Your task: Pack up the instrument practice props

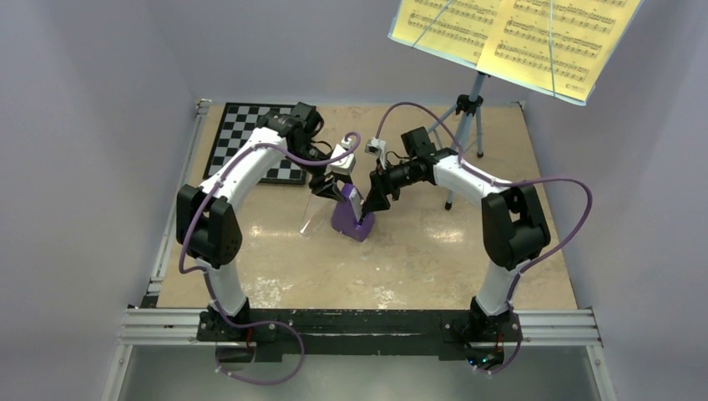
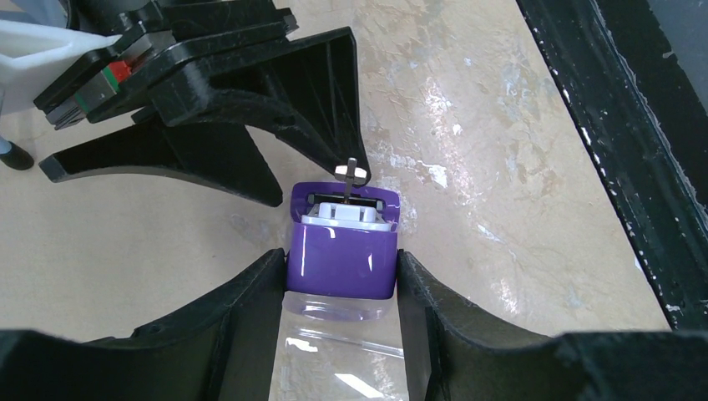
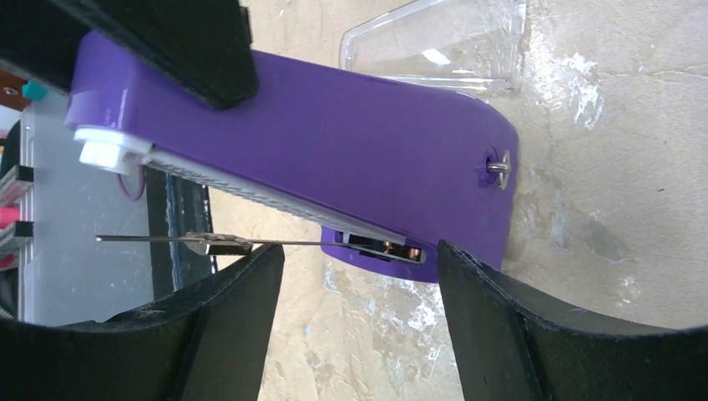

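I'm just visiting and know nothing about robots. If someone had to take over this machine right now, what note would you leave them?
Left pincer: shut on the small purple pyramid metronome, in the middle of the beige table.
Right pincer: open, its fingers either side of the metronome's thin metal pendulum rod, not gripping.
Clear plastic cover: off, lying on the table beside the metronome.
Yellow printed music sheet: on the light blue tripod music stand, far right, untouched.
Done: nothing packed yet.
Left: probably close up the metronome, then deal with the sheet and stand.
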Controlling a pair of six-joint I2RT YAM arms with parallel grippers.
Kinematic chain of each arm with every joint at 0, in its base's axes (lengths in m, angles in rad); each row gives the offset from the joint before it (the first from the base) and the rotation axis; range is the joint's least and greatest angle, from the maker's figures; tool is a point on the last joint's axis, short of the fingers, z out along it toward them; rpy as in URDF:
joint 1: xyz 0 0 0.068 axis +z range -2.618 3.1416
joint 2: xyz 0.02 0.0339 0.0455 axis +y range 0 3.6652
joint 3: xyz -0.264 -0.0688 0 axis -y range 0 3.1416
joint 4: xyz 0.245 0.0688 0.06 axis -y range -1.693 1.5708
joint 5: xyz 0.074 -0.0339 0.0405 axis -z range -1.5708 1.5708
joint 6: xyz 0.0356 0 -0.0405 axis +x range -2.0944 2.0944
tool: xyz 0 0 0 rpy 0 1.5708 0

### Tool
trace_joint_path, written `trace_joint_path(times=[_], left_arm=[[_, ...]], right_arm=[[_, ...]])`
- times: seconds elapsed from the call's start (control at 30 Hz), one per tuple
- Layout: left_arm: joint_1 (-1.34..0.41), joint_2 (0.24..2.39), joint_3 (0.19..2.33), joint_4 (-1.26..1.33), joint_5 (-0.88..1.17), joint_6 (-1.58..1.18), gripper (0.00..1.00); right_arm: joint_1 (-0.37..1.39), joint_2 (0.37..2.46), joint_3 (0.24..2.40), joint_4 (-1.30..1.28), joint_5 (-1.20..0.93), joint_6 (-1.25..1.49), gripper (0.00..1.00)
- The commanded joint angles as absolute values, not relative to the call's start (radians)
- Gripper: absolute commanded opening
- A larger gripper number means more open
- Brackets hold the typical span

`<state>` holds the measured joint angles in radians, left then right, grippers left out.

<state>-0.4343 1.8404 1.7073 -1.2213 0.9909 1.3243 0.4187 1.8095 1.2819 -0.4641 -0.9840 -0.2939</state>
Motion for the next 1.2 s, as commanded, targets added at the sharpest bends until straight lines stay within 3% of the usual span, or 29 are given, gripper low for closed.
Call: trace_joint_path(times=[0.0, 0.5, 1.17], left_arm=[[-0.439, 1.862, 1.723, -1.259, 0.991, 1.361, 0.00], [-0.438, 1.862, 1.712, -1.288, 0.996, 1.394, 0.00], [-0.441, 1.850, 1.681, -1.309, 0.986, 1.455, 0.00]], right_arm=[[0.418, 1.826, 1.333, -0.401, -0.967, -0.224, 0.72], [0.410, 1.856, 1.342, -0.278, -0.854, 0.025, 0.71], [0.387, 1.899, 1.399, -0.338, -0.861, 0.037, 0.70]])
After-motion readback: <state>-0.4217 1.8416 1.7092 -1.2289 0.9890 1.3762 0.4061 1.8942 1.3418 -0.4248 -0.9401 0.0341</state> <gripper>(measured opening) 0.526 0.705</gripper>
